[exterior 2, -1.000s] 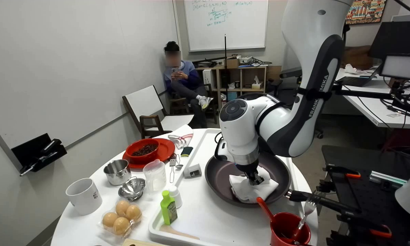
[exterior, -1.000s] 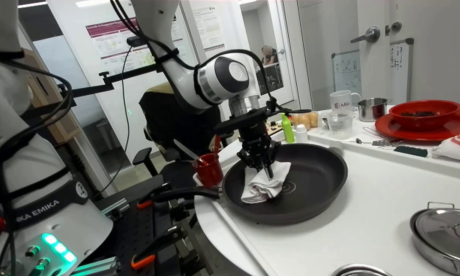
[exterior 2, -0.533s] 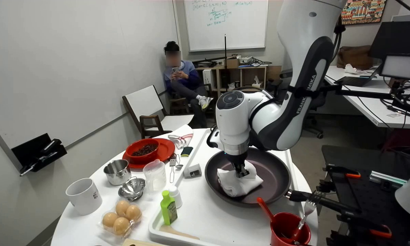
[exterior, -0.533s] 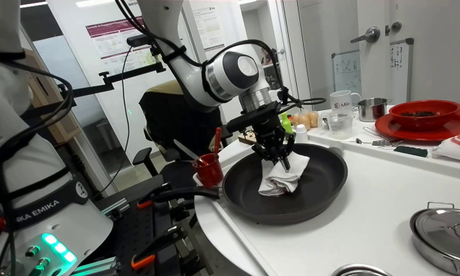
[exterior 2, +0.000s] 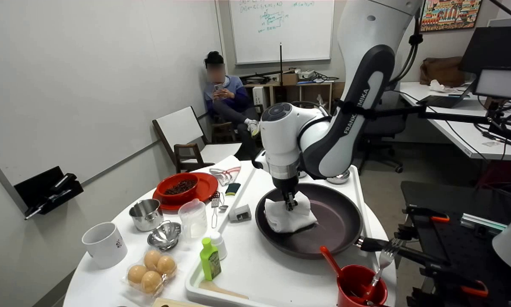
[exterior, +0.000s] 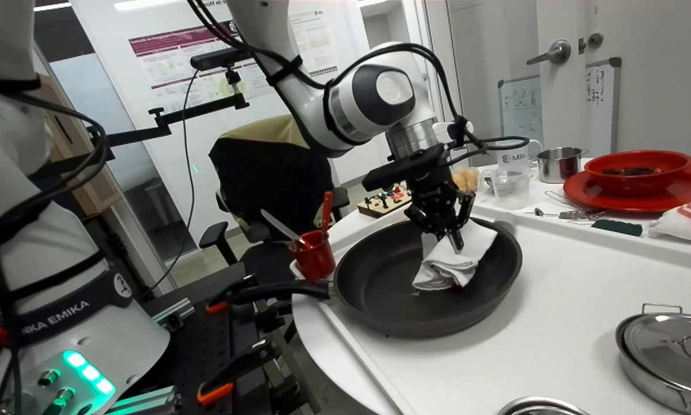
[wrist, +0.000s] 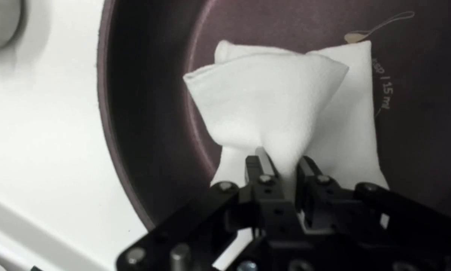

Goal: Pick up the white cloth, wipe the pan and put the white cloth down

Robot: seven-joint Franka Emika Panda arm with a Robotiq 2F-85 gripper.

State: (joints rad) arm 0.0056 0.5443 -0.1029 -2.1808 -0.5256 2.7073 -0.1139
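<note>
We have the end effector [wrist: 283, 165] clenched on a raised fold of the white cloth [wrist: 263, 94], which sits inside the pan [exterior: 380, 276], in the half away from the handle [exterior: 290, 289]. Whether it touches the side wall we cannot tell. We take this for the wiping.

Our main worry is the grip: only that fold is pinched, so drag from the pan's floor could work it loose or roll the free flaps under. Pushing toward the wall may bunch the cloth or slide the pan along the tray [exterior: 558, 288], and a twist could swing the handle into the red cup [exterior 2: 359, 281] near it.

The handle points toward the robot's base [exterior: 80, 323], reaching past the edge of the counter [exterior 2: 93, 285], and the pan's long axis follows it. The cloth, partly hidden, shows us no clear long axis; its fold fans toward the top of the wrist view.
</note>
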